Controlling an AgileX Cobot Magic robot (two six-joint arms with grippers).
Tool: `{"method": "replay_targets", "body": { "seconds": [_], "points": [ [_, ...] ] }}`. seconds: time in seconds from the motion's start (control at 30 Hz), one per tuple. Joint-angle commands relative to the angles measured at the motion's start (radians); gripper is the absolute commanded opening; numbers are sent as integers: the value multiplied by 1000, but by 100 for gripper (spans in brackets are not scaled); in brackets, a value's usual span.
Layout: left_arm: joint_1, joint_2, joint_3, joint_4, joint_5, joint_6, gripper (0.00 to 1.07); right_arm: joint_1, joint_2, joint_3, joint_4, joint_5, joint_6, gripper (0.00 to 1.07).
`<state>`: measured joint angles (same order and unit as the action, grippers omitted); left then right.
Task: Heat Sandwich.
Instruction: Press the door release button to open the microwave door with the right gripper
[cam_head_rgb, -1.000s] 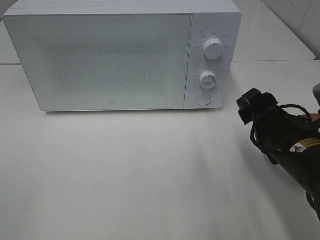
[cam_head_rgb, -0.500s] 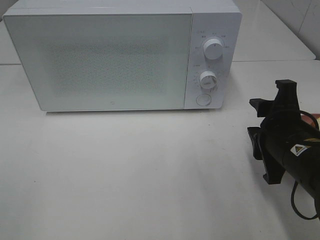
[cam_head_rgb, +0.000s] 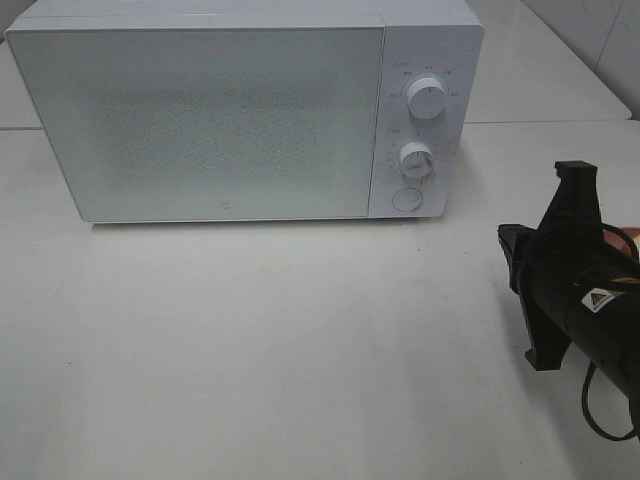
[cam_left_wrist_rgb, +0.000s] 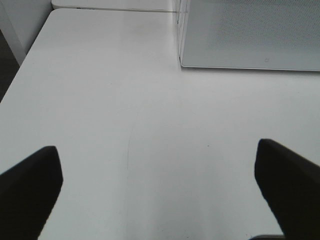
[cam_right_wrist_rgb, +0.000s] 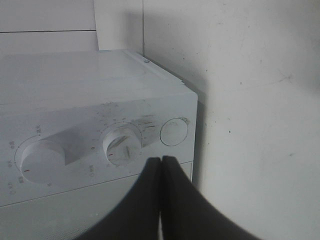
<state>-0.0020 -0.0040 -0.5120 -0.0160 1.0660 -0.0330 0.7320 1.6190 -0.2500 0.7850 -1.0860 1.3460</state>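
The sandwich is hidden from every view. The white microwave (cam_head_rgb: 200, 110) stands at the back of the table with its door closed. In front of its control panel hangs my right gripper (cam_head_rgb: 512, 255), to the right of it and clear of it. In the right wrist view this gripper (cam_right_wrist_rgb: 161, 160) is shut with nothing between its fingers and points at the lower knob (cam_right_wrist_rgb: 122, 145) and the round button (cam_right_wrist_rgb: 174, 131). My left gripper (cam_left_wrist_rgb: 160, 185) is open and empty over bare table, near the microwave's front left corner (cam_left_wrist_rgb: 182, 62).
The white table (cam_head_rgb: 250, 340) spreads in front of the microwave. Behind the right arm, a thin pink and yellow sliver (cam_head_rgb: 625, 236) shows at the right edge; what it is I cannot tell. A tiled wall (cam_head_rgb: 600, 30) rises at the back right.
The right gripper's fingers have come together and its wrist has rolled, shifting a little to the right. The microwave and the left gripper have not moved.
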Motion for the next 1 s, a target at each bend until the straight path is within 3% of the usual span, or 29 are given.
{"method": "replay_targets", "body": {
  "seconds": [0.03,0.47,1.0],
  "points": [
    [1,-24,-5,4,4,-5,102,6,1,0,1,6,2,0],
    [1,-24,-5,4,4,-5,102,-3,146,-146,-37,25,7,0],
    [1,-24,-5,4,4,-5,102,-143,311,-364,-188,171,7,0]
  ]
}}
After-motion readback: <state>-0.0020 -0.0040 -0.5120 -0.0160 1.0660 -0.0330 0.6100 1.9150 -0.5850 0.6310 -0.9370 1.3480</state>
